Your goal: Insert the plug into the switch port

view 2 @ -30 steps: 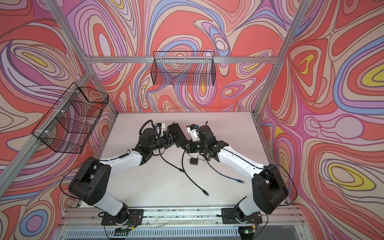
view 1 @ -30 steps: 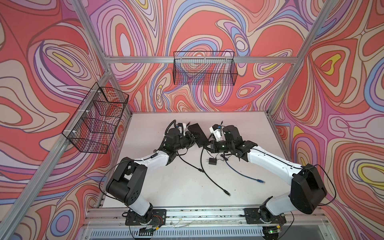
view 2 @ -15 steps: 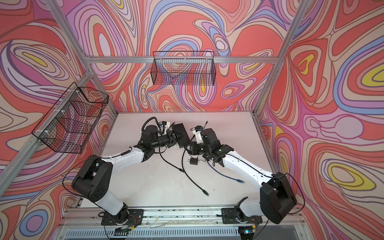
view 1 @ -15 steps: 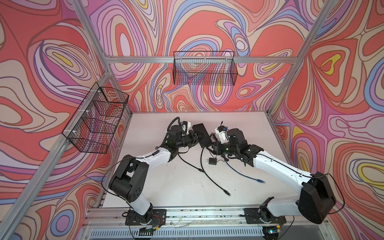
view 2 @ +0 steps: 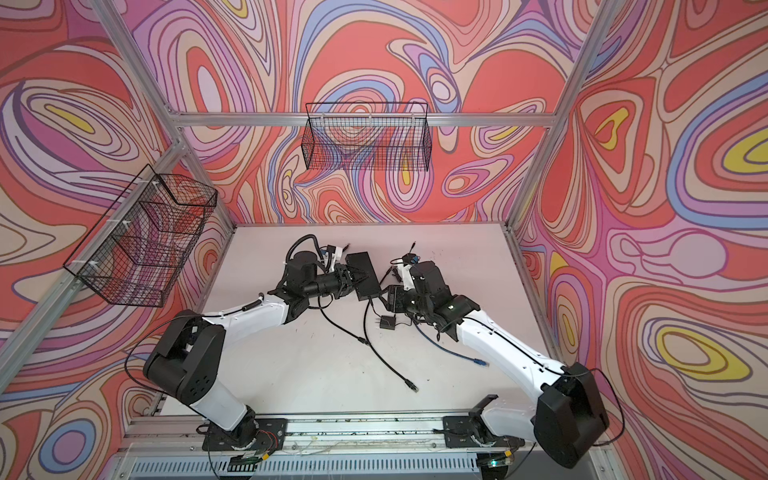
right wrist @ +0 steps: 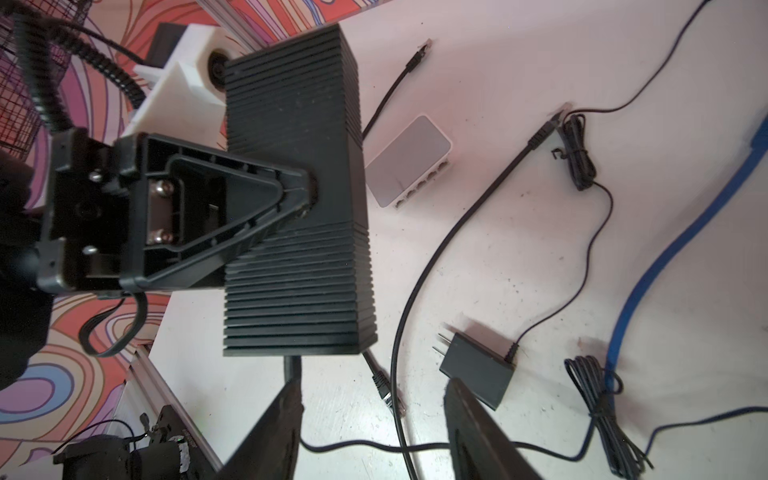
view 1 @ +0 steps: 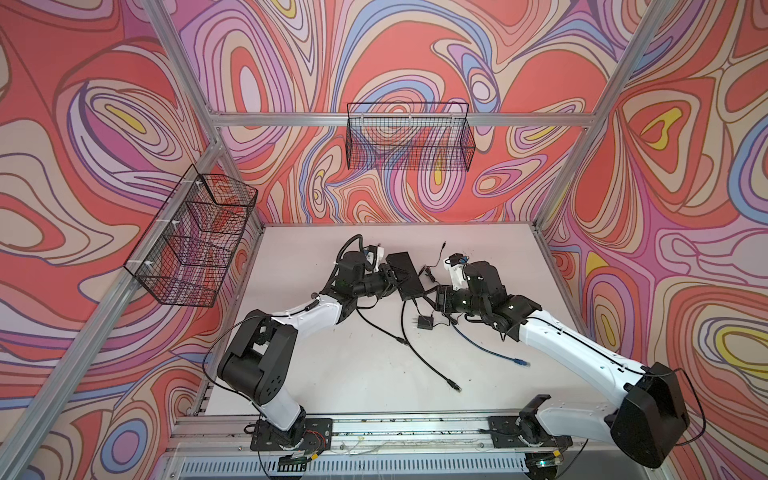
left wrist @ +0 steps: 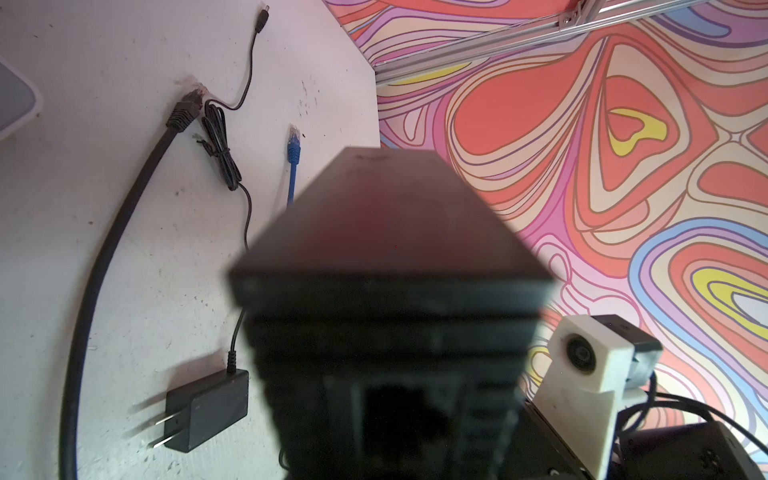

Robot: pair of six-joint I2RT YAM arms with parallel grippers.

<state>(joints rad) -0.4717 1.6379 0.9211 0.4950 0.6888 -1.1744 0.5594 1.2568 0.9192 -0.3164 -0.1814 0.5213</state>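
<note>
Since a moment ago the right claw (right wrist: 372, 384) has spread its jaws and now grips nothing; the black cable's plug (right wrist: 387, 395) sits just by their tips, in one end of the ribbed black switch (right wrist: 291, 124), which the left claw (view 1: 392, 277) clenches, lifted above the table.

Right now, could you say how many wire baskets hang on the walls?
2: a compartmented wire basket on the left wall, a long wire basket on the back wall.
</note>
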